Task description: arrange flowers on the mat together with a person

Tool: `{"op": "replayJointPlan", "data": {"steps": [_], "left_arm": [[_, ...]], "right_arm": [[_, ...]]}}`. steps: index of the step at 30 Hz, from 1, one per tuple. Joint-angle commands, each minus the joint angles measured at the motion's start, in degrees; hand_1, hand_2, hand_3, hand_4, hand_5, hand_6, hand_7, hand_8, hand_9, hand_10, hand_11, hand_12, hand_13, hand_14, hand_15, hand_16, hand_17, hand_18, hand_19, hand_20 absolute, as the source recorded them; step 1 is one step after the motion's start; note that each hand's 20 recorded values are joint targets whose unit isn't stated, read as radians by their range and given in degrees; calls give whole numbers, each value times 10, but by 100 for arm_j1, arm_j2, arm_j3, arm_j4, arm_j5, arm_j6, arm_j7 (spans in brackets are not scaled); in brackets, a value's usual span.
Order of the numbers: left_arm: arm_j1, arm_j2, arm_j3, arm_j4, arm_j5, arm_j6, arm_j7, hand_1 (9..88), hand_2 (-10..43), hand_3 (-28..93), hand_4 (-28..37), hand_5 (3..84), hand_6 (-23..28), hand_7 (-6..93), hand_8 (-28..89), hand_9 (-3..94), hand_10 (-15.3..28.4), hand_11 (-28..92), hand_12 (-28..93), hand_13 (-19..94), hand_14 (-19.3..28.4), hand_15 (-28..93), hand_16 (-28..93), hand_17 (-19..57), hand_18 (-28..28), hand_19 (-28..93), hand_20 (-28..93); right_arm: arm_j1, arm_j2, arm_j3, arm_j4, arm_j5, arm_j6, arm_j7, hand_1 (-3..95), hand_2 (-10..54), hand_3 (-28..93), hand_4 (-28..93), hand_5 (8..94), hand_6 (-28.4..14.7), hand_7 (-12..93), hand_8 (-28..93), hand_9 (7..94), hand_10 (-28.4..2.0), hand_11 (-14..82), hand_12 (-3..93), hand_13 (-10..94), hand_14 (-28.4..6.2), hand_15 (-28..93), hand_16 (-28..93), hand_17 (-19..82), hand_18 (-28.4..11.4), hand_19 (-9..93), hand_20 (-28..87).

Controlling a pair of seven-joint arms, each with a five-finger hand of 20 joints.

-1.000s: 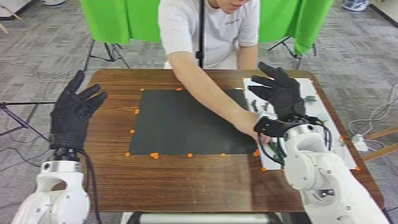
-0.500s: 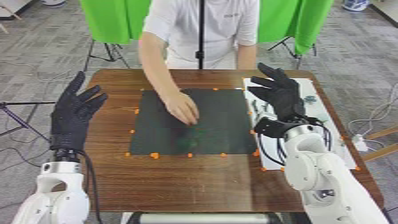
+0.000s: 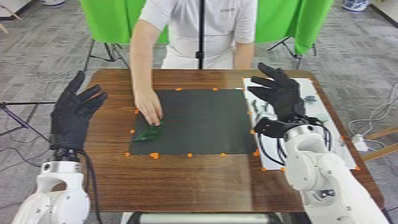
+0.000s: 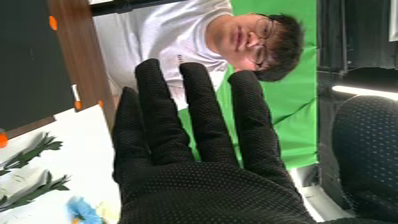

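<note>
A person's bare hand [image 3: 148,106] partly hides the green leafy sprig [image 3: 147,133] on the left side of the black rectangular mat [image 3: 204,125]. The black-gloved right hand [image 3: 282,96] and left hand [image 3: 69,112] stand open, fingers parted.

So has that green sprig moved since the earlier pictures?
Yes: in the head view, the green sprig has moved left, from around the dark mat's middle to its left edge.

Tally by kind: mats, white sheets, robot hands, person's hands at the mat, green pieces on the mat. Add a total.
Dark mat: 1
White sheet: 1
Robot hands: 2 (left hand, right hand)
Person's hand: 1
Green piece on the mat: 1
Total: 6
</note>
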Motion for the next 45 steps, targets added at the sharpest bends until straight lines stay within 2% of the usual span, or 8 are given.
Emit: {"op": "replayJointPlan", "data": {"steps": [1,11,12,13,14,19,29,45], "left_arm": [[1,-26,11,24,-12,21,-8,202,85,713,-283,268,38,106,-85,316,173,188,120,246,234,380,-37,-89,259,520,34],[-30,-13,20,33,-13,16,5,202,86,712,-283,269,38,104,-85,316,171,188,120,246,232,380,-37,-88,259,521,33],[9,15,26,13,-37,62,47,203,86,711,-283,269,38,104,-84,316,171,188,120,246,231,379,-37,-88,259,521,33],[-23,-30,11,32,0,-1,-4,203,86,711,-283,269,38,104,-84,315,171,188,121,246,231,379,-37,-88,258,521,33],[-18,-1,23,26,-20,26,24,203,86,712,-283,269,38,104,-84,315,171,188,121,246,231,380,-37,-88,258,521,33],[-26,-28,8,25,-1,5,-10,203,86,712,-283,269,38,104,-84,315,172,187,120,246,231,379,-37,-88,258,520,33],[8,-17,12,7,-11,27,13,204,88,712,-282,269,38,104,-84,316,171,188,120,246,231,380,-38,-88,258,520,33],[52,-98,-32,-16,48,-21,-48,205,88,713,-282,269,38,105,-84,315,171,187,120,246,232,381,-39,-88,258,521,33]], "right_arm": [[-33,-9,6,-53,-22,39,-77,91,129,781,-246,400,-5,158,-130,462,-160,124,138,353,-202,275,150,41,-194,381,161],[13,25,-51,-50,-3,126,-103,92,129,780,-246,399,-6,154,-129,461,-159,124,138,353,-202,274,150,42,-193,379,161],[44,5,-57,-26,-10,88,-93,93,129,780,-246,399,-5,154,-129,461,-159,124,138,352,-202,273,150,42,-193,379,161],[23,22,-58,-44,1,132,-98,93,129,779,-246,399,-5,154,-129,461,-159,125,137,352,-202,273,150,42,-193,379,161],[47,18,-68,-29,-2,130,-103,93,129,779,-245,399,-5,154,-129,461,-158,125,137,352,-202,273,150,42,-193,379,161],[45,20,-69,-35,-7,137,-96,94,129,779,-245,399,-5,154,-128,460,-159,124,137,352,-202,272,151,42,-193,379,161],[62,18,-95,-29,-13,157,-76,95,128,779,-245,398,-5,154,-129,460,-159,125,137,353,-201,273,151,43,-193,378,161],[39,2,-82,-28,-35,113,-37,95,127,779,-245,398,-5,155,-129,460,-158,125,137,353,-202,274,152,42,-193,378,161]]}}
